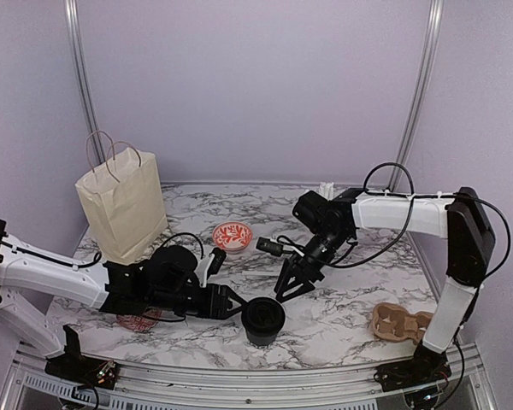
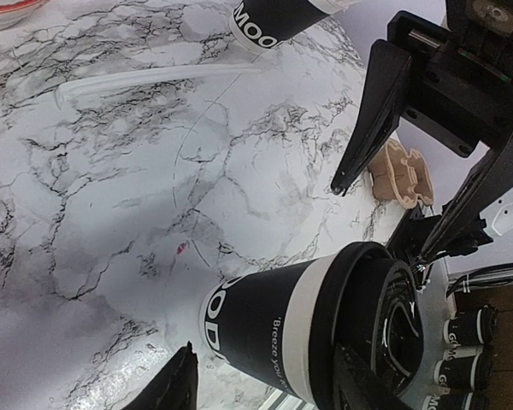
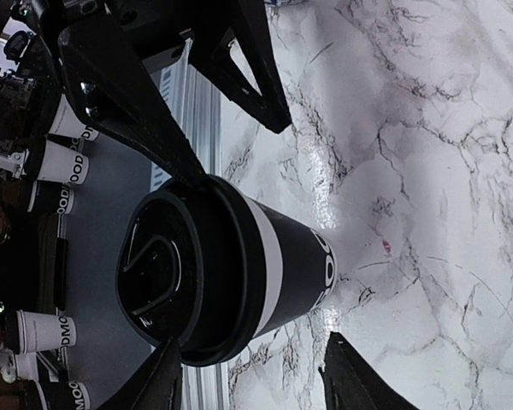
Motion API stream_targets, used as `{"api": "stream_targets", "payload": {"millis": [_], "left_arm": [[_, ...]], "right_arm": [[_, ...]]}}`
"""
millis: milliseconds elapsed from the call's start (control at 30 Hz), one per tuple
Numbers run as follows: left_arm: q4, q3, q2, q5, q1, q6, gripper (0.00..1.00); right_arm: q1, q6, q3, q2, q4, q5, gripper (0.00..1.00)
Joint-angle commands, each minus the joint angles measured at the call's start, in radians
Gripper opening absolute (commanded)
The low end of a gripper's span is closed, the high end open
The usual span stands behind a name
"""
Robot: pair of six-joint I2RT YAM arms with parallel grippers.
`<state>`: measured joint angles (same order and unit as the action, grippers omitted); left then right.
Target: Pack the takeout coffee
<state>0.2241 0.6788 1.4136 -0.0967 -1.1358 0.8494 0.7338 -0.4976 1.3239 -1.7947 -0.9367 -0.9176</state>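
The left hand (image 2: 265,371) and the right hand (image 3: 252,371) are held apart, with the lidded takeout coffee (image 1: 263,318) set between both at lower centre of the surface (image 1: 350,316). Grasping is judged under way; closure and a lift toward the bag (image 1: 122,209) at left are called for.

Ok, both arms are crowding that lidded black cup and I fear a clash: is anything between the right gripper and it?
Nothing visible does. The right gripper points straight at the coffee cup, no object between them. The left gripper sits at the cup's opposite side, clear of the right one.
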Motion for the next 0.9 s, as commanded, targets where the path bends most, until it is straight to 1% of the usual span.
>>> {"api": "stream_targets", "payload": {"millis": [0, 200, 400, 500, 567, 700, 800, 867], "left_arm": [[-0.014, 0.033, 0.034, -0.028, 0.005, -0.012, 0.53], [-0.028, 0.041, 0.07, -0.053, 0.005, -0.008, 0.47], [-0.039, 0.037, 0.114, -0.095, 0.005, 0.003, 0.41], [-0.083, 0.041, 0.149, -0.103, 0.005, 0.015, 0.35], [-0.113, 0.04, 0.177, -0.11, 0.004, 0.034, 0.31], [-0.152, 0.019, 0.23, -0.142, -0.003, 0.065, 0.22], [-0.144, -0.013, 0.264, -0.145, -0.016, 0.082, 0.15], [-0.128, -0.033, 0.287, -0.149, -0.025, 0.092, 0.13]], "right_arm": [[0.016, 0.009, 0.029, -0.042, -0.008, -0.022, 0.5], [0.029, 0.009, 0.02, -0.078, -0.01, -0.02, 0.41], [0.036, 0.016, -0.012, -0.099, 0.005, -0.013, 0.36], [0.042, 0.024, -0.019, -0.114, 0.016, 0.003, 0.33], [0.047, 0.031, -0.024, -0.126, 0.024, 0.013, 0.29], [0.067, 0.043, -0.047, -0.156, 0.047, 0.041, 0.18], [0.084, 0.06, -0.067, -0.178, 0.069, 0.069, 0.13], [0.091, 0.076, -0.078, -0.192, 0.085, 0.1, 0.11]]}}
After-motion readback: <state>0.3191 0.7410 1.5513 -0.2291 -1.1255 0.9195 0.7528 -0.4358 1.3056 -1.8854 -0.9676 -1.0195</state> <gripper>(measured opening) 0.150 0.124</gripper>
